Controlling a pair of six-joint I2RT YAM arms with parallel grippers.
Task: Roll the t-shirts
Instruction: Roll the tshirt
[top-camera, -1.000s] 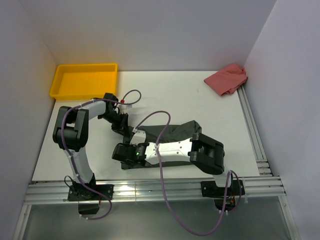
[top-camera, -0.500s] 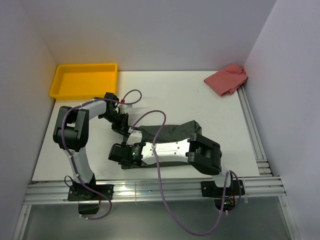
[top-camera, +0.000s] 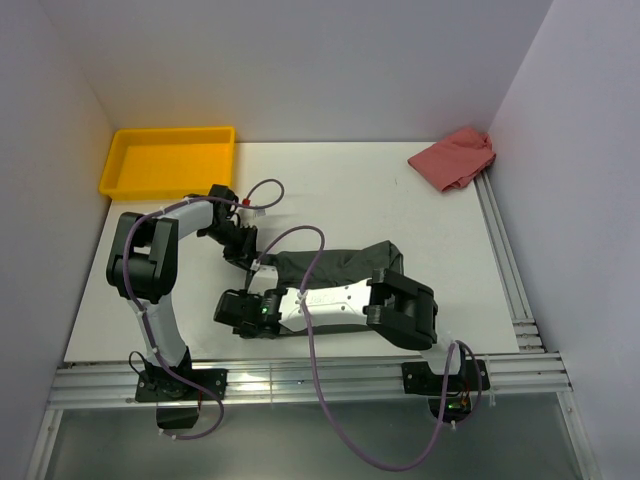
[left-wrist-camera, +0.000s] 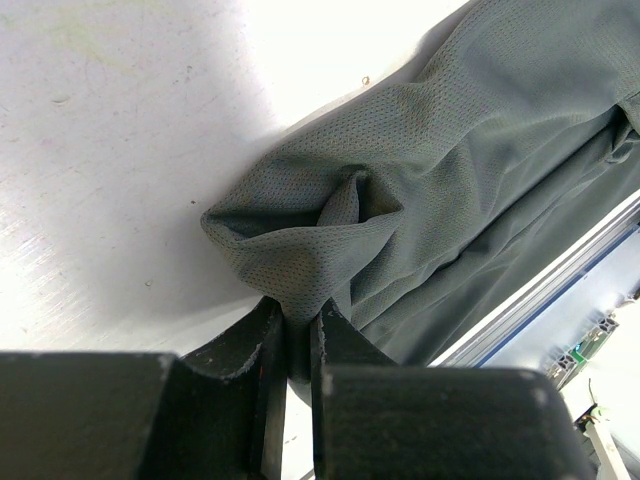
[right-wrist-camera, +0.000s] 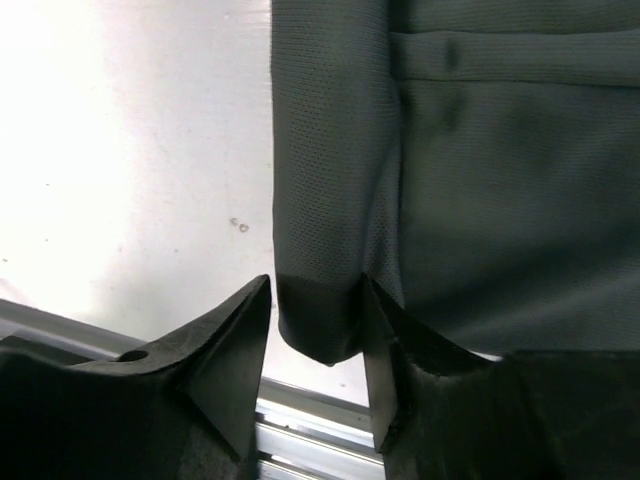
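The yellow tray (top-camera: 170, 131) stands at the far left corner of the worktop (top-camera: 340, 190) and takes no part in this step.

The left gripper (left-wrist-camera: 295, 330) is at the far side of the t-shirt's left end. Its jaws are clamped on a bunched corner of the fabric, which is drawn up into a small peak. This hold is judged sound and is best left undisturbed.

The right gripper (right-wrist-camera: 315, 290) is at the near side of the same end. Its jaws stand apart, one on either side of a folded edge, and no grip is shown yet.

The dark grey t-shirt (top-camera: 345, 262) lies as a long folded band across the middle of the worktop, partly covered by the right arm.

The step in hand is judged to be securing both left corners before rolling.

1. The right jaws are to be lowered until every layer of the edge lies between them, then closed.
2. Both corners are to be lifted level.
3. The end is to be turned over evenly towards the right, so that the roll does not skew.

The pink cloth (top-camera: 453, 160) lies at the far right corner, well apart.
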